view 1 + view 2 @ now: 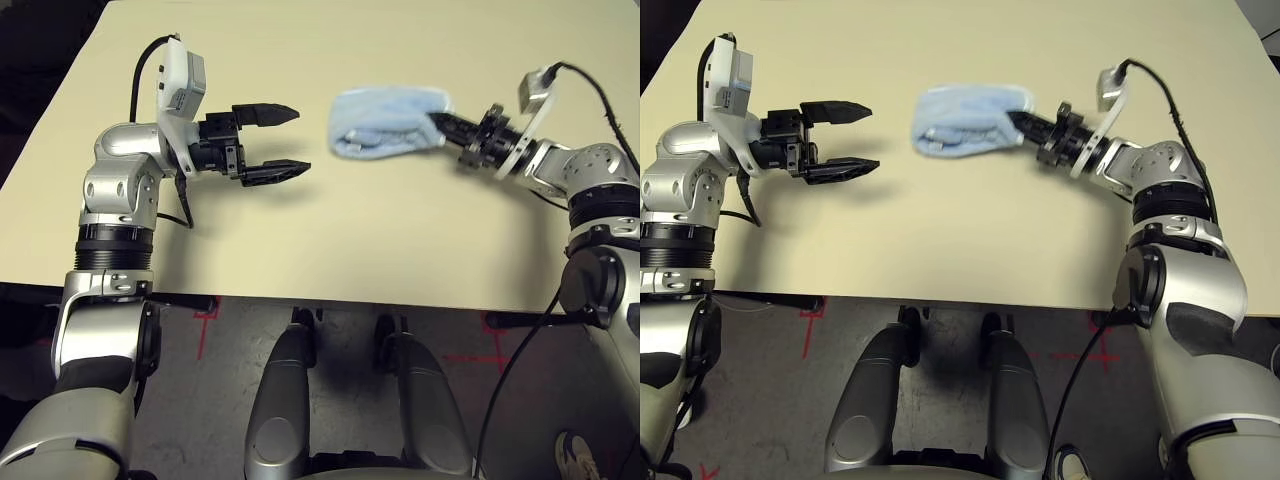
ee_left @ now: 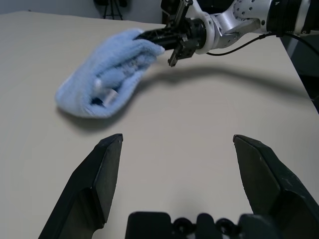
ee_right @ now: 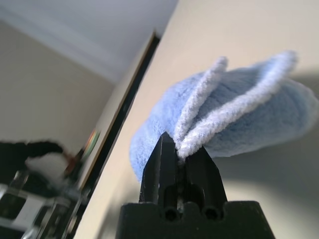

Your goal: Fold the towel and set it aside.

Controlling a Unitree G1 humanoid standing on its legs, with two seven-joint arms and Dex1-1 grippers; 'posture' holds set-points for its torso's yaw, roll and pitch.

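Towel (image 1: 385, 123) bunched, pinched at its right edge by right gripper (image 1: 447, 126).
Left gripper (image 1: 285, 142) well left of it over table (image 1: 350, 240), jaws wide, empty.

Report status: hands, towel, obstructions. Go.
Left hand open, holding nothing, level above the table. Right hand shut on the towel, pinching its edge. Towel bunched and doubled over. Nothing in the way.

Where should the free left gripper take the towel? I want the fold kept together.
Judging by its pose, the near open end of the towel, where the folded layers and white tag show, approached from the left gripper side; the right gripper already pinches the opposite end.
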